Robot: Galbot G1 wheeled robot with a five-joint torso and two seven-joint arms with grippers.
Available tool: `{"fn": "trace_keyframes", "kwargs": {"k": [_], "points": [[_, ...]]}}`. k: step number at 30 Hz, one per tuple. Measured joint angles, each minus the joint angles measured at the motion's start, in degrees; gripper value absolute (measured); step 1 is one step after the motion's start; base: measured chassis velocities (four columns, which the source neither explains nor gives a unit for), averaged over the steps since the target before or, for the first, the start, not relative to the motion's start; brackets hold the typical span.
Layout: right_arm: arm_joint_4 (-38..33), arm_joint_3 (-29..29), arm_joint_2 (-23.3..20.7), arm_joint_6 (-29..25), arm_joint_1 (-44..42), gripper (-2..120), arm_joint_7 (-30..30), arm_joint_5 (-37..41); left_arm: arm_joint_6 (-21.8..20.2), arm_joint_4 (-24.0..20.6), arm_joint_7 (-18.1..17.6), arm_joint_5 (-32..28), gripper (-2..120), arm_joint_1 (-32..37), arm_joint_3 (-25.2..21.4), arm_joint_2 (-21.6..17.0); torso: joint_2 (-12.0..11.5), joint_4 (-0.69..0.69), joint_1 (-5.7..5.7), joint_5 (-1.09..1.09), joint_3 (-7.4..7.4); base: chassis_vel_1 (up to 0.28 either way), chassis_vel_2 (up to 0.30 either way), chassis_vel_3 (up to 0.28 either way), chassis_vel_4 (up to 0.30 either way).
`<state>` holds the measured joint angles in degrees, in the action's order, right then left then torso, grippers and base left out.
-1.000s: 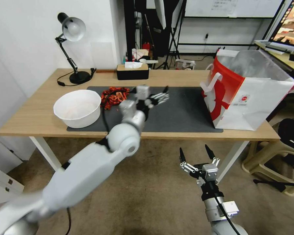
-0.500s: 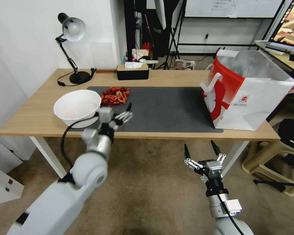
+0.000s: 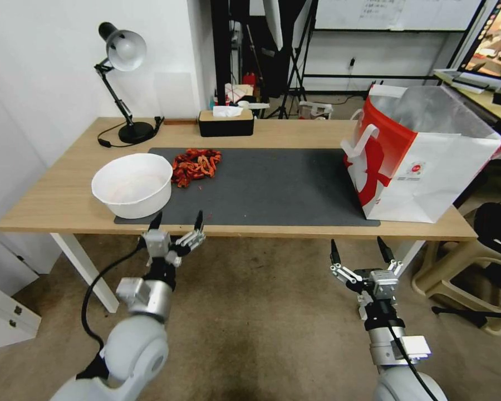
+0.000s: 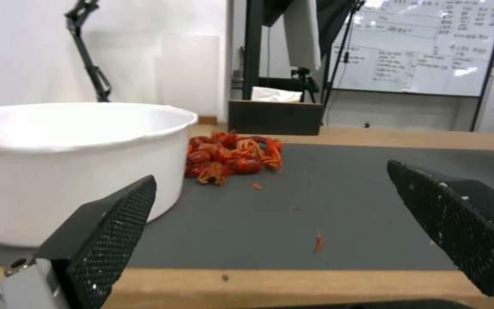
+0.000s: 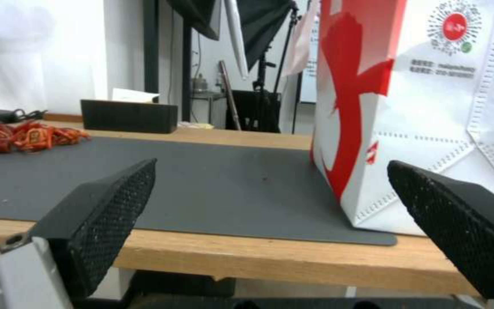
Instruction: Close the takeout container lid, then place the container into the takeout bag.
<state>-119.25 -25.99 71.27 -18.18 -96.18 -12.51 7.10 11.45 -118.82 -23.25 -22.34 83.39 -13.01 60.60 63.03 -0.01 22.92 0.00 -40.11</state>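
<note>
The takeout bag [image 3: 423,161] stands open at the right end of the table, red and white with white handles and silver lining; the right wrist view shows its side [image 5: 430,107] close by. The takeout container and its lid are out of view. My left gripper [image 3: 178,217] is open and holds nothing. It sits at the table's front edge, in front of the white bowl [image 3: 132,184], and points over the mat [image 4: 270,174]. Lower down in front of the bag, my right gripper [image 3: 356,244] is open too, its fingers [image 5: 104,214] spread wide and holding nothing.
A dark grey mat [image 3: 273,184] covers the table's middle. A pile of red crayfish [image 3: 196,163] lies beside the bowl. A desk lamp [image 3: 122,83] and a black tissue box [image 3: 226,122] stand at the back. A stool [image 3: 462,262] is at the right.
My left arm has pulled back from above the mat and dropped lower, to just in front of the table's front edge. My right gripper has risen slightly and drifted right.
</note>
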Motion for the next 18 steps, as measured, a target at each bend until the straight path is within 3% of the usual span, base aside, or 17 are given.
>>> {"fn": "trace_keyframes", "kwargs": {"k": [8,18], "points": [[0.4,0.1,1.4,-0.2,-0.1,100,-0.1,1.5,4.1,1.4,0.5,3.4,100,6.4,-0.9,2.2,0.0,0.0,0.0,0.0,0.01,0.0,0.0,0.0,0.0],[0.6,0.3,1.5,-0.2,-0.6,100,0.7,2.3,5.8,2.4,1.0,3.8,100,7.5,-1.1,3.3,0.0,0.0,0.0,0.0,0.0,0.0,0.0,0.0,0.0]]}}
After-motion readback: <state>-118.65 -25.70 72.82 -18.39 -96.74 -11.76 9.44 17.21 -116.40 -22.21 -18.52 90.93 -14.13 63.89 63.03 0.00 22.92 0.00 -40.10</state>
